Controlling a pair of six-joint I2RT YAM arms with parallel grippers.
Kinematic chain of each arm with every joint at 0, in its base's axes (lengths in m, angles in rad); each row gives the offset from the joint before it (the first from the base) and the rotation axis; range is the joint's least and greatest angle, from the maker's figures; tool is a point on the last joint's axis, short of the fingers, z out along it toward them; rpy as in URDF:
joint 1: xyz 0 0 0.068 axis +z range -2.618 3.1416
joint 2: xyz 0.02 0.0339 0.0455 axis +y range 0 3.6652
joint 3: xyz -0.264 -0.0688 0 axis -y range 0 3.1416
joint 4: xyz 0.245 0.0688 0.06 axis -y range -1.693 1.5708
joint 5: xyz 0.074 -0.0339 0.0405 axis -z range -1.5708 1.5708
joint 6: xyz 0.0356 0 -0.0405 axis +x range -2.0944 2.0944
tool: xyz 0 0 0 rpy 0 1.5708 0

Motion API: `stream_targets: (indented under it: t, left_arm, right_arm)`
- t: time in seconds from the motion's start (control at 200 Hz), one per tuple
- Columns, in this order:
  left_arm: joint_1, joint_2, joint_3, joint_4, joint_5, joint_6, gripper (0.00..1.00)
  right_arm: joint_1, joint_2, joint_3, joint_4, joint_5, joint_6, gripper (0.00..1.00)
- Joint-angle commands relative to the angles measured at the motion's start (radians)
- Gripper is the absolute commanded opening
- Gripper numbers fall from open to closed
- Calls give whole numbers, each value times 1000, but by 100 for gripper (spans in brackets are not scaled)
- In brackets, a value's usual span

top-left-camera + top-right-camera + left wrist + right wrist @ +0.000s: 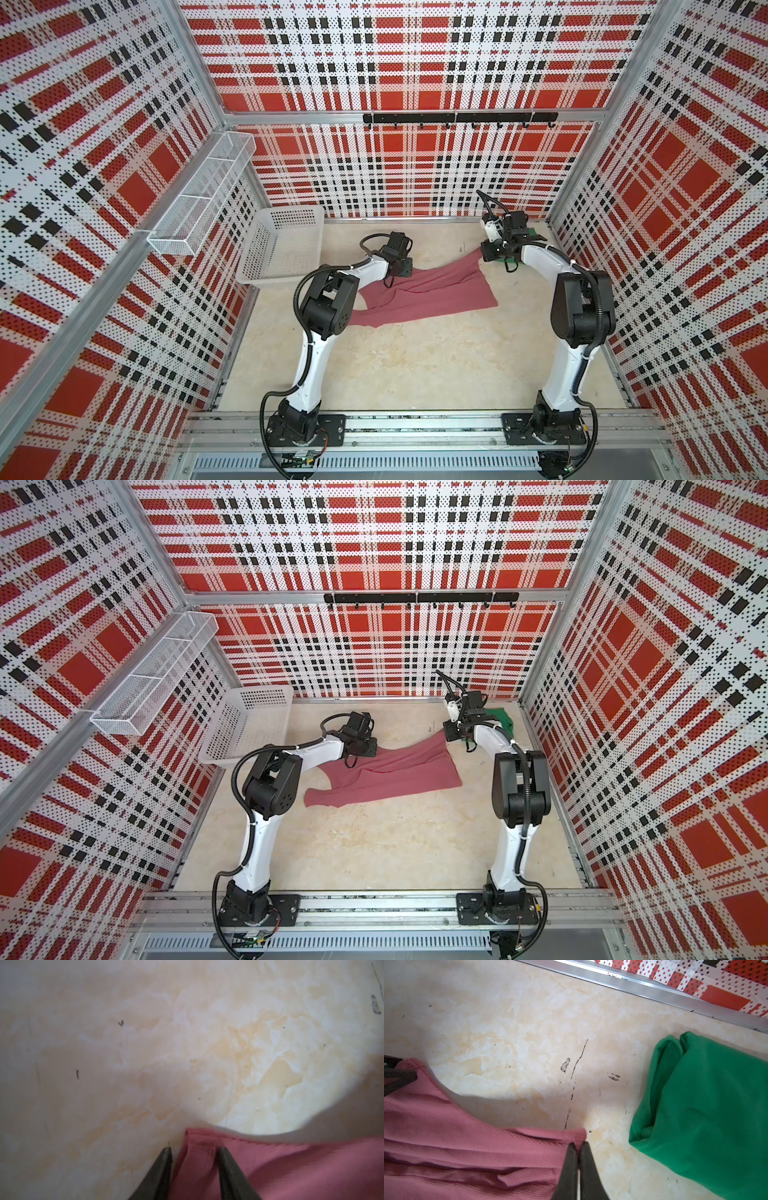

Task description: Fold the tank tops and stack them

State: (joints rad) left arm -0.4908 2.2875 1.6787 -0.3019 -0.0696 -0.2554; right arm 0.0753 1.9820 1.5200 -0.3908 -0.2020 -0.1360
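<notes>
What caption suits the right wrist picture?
Right tool shut on the pink tank top's edge; the folded green tank top lies apart nearby.

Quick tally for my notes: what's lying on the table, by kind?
Tank tops: 2 (pink tank top, green tank top)
Baskets: 1 (white basket)
Total: 3

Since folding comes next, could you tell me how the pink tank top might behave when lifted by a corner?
Probably floppy: the pink tank top drapes in creases from the corner the right gripper pinches. Its ribbed knit likely grips well.
</notes>
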Motion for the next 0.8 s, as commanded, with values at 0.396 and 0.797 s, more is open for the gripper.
stream_targets:
  t: [0.396, 0.797]
  left_arm:
    - [23, -3, 20, 80, -40, -6, 0]
    - [81, -62, -47, 178, -37, -12, 0]
  right_arm:
    - [-3, 31, -3, 92, -95, -16, 0]
    - [1, 130, 58, 182, -147, -67, 0]
